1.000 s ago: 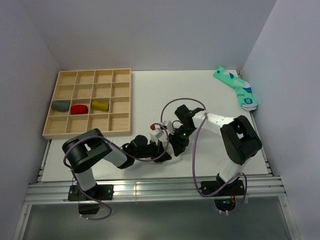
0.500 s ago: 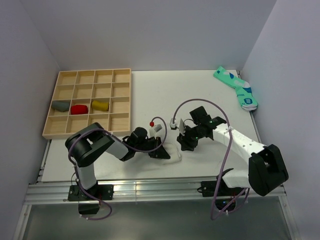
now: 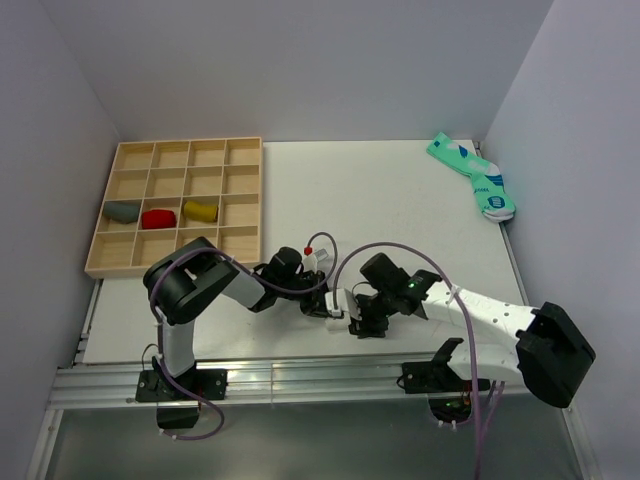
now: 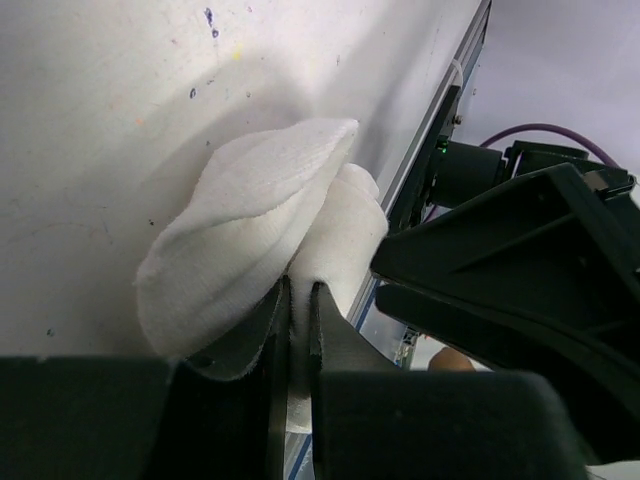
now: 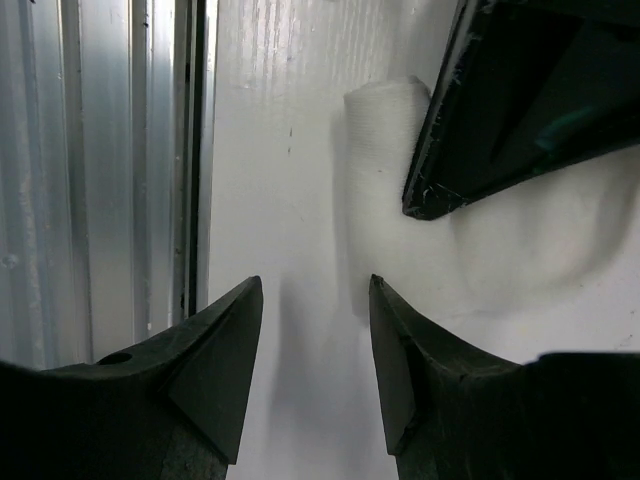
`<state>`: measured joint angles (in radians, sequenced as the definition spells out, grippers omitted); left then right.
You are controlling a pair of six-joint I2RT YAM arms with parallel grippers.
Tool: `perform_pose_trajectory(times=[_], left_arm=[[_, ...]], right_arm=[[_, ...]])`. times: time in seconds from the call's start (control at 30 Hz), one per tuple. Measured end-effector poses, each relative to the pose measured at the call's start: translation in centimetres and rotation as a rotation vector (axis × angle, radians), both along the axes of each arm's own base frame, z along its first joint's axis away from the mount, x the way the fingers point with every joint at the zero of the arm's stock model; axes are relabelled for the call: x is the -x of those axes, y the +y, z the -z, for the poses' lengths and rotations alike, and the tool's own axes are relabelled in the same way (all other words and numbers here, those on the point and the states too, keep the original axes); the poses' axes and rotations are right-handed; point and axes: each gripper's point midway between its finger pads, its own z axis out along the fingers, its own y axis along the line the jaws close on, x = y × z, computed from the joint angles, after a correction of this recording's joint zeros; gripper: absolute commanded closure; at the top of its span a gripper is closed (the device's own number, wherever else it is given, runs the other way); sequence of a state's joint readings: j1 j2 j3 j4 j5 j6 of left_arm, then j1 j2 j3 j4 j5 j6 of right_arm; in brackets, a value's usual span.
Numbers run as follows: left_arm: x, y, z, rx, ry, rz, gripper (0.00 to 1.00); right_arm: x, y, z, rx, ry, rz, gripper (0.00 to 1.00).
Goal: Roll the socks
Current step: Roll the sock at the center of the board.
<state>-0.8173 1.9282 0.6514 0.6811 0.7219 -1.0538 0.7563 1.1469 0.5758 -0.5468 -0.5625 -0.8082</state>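
white sock [image 4: 250, 220], pinched in left claw [image 4: 297, 305]

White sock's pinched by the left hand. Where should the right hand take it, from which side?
Probably the rounded free end of the white sock, poking out past the left hand toward the table's near edge. Come in from the right, opposite the left hand; the open right hand faces it.

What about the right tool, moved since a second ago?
Yes. In the top view the right tool has come toward the near edge of the table, farther from the wooden tray.
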Motion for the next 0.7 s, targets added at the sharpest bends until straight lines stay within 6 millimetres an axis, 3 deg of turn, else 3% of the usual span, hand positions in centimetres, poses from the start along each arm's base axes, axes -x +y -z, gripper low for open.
perform_pose_trajectory(times=[0.7], left_arm=[[-0.2,0.1,0.3,-0.007,0.084,0.003,1.0]], right_arm=[[-1.1,0.9,1.3,-0.011,-0.264,-0.038,0.46]])
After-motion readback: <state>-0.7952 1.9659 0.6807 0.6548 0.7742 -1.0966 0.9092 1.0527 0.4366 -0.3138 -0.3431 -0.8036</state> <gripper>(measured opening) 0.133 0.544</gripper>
